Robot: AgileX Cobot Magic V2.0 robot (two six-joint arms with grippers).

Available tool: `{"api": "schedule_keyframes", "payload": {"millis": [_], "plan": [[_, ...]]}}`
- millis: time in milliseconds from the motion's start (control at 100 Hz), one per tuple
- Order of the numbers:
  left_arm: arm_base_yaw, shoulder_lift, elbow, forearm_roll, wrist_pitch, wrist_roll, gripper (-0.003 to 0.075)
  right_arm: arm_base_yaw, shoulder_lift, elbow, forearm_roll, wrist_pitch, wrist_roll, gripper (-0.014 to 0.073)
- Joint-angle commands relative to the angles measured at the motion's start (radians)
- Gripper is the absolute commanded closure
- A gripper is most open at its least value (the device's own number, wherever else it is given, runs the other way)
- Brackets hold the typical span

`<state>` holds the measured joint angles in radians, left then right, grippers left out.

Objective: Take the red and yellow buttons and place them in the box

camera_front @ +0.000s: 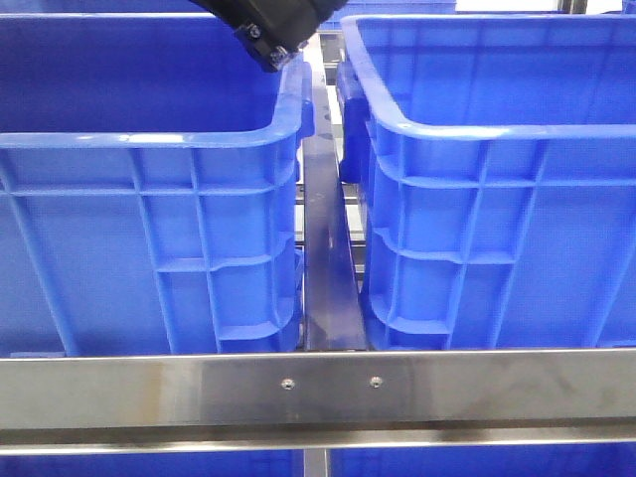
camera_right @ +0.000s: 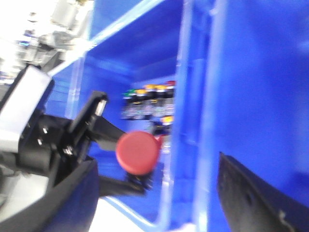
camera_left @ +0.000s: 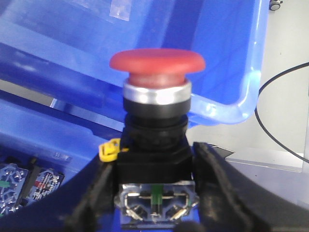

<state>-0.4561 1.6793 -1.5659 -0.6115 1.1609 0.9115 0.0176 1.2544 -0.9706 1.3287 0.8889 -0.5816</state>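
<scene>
Clenched on the black body of the red button [camera_left: 157, 65], the left gripper [camera_left: 154, 193] jaws hold it above the box [camera_front: 298, 99] rim, right gripper [camera_right: 154, 193] jaws released; early release risks it striking the rim and bouncing out.
</scene>
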Motion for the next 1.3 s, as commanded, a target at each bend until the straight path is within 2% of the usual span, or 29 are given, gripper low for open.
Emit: {"api": "schedule_keyframes", "payload": {"millis": [0,300,670,780,910,1010,1090,1160,1210,1290], "plan": [[-0.006,-0.052,-0.030,-0.060,-0.022,0.000,0.0531,0.054,0.038,-0.036,0.141,0.010,-0.051,0.0059],[-0.006,-0.052,-0.030,-0.060,-0.022,0.000,0.0531,0.217,0.156,-0.037,0.279,-0.044,-0.129,0.0059],[-0.006,-0.052,-0.030,-0.060,-0.022,0.000,0.0531,0.252,0.178,-0.037,0.333,-0.091,-0.193,0.0063],[-0.006,-0.052,-0.030,-0.060,-0.022,0.000,0.0531,0.252,0.178,-0.037,0.352,-0.092,-0.210,0.0160],[-0.006,-0.052,-0.030,-0.060,-0.022,0.000,0.0531,0.252,0.178,-0.037,0.356,-0.091,-0.215,0.0378],[-0.006,-0.052,-0.030,-0.060,-0.025,0.000,0.0527,0.252,0.178,-0.037,0.356,-0.091,-0.215,0.0435],[-0.006,-0.052,-0.030,-0.060,-0.027,0.000,0.0467,0.252,0.178,-0.037,0.356,-0.091,-0.215,0.0433],[-0.006,-0.052,-0.030,-0.060,-0.027,0.000,0.0339,0.252,0.178,-0.037,0.356,-0.091,-0.215,0.0433],[-0.006,-0.052,-0.030,-0.060,-0.029,0.000,0.0215,0.252,0.178,-0.037,0.356,-0.091,-0.215,0.0433],[-0.006,-0.052,-0.030,-0.060,-0.029,0.000,0.0093,0.252,0.178,-0.037,0.357,-0.091,-0.215,0.0433]]}}
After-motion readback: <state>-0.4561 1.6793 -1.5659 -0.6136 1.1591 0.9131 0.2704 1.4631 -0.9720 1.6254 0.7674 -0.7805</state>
